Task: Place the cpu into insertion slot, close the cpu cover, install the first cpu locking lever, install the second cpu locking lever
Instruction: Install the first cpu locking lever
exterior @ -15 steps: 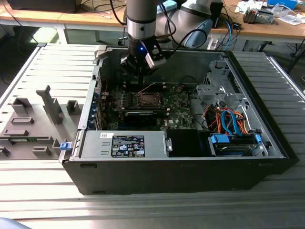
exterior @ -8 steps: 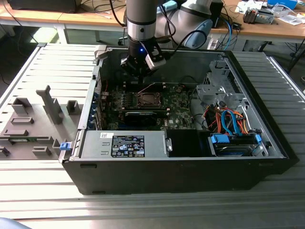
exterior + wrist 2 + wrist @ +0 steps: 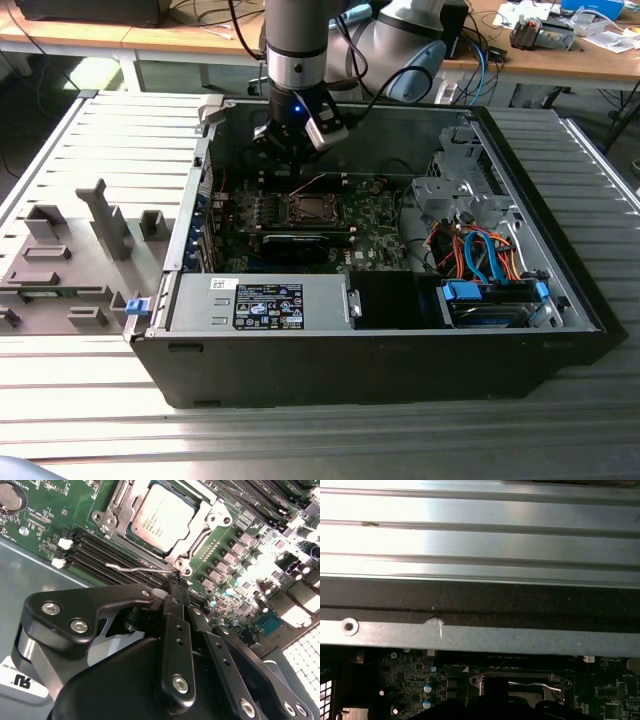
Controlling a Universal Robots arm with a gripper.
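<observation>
Black claw [image 3: 176,582], silver-grey cpu [image 3: 161,516] (seated)

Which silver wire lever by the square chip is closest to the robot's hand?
The thin silver wire lever with the curved end, beside the long black memory slots; it reaches the hand. The other lever is over the far memory slots, farther off.

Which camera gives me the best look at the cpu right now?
The second wrist view: the cpu sits in plain sight, framed by the cpu cover. The exterior view shows the socket area far off; in the first wrist view it is partly cut off.
</observation>
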